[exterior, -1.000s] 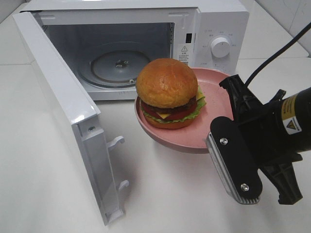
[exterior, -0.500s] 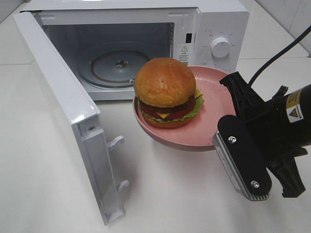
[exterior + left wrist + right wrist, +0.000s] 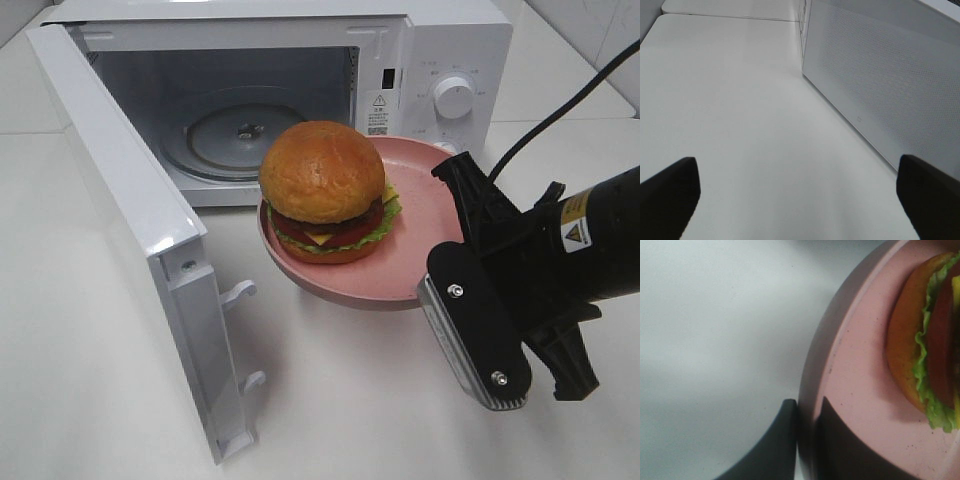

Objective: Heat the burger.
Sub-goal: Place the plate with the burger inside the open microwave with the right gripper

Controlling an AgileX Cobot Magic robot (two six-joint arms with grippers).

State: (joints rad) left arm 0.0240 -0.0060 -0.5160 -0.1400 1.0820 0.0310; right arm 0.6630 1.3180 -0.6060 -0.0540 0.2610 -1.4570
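The burger, with a glossy brown bun, lettuce, tomato and cheese, sits on a round pink plate. The plate hangs above the table, just in front of the open microwave. My right gripper is shut on the plate's right rim. In the right wrist view its black fingers pinch the plate's rim at the gripper, with the burger beyond. My left gripper stands open over bare table beside the microwave's outer wall, holding nothing. It is out of the exterior high view.
The microwave door swings out wide to the left, its latch hooks facing the table's middle. A glass turntable lies inside the cavity. The control knob is on the right panel. A black cable trails from the right arm.
The right gripper has carried the plate and burger a little to the left, toward the microwave's opening. The left gripper has stayed open.
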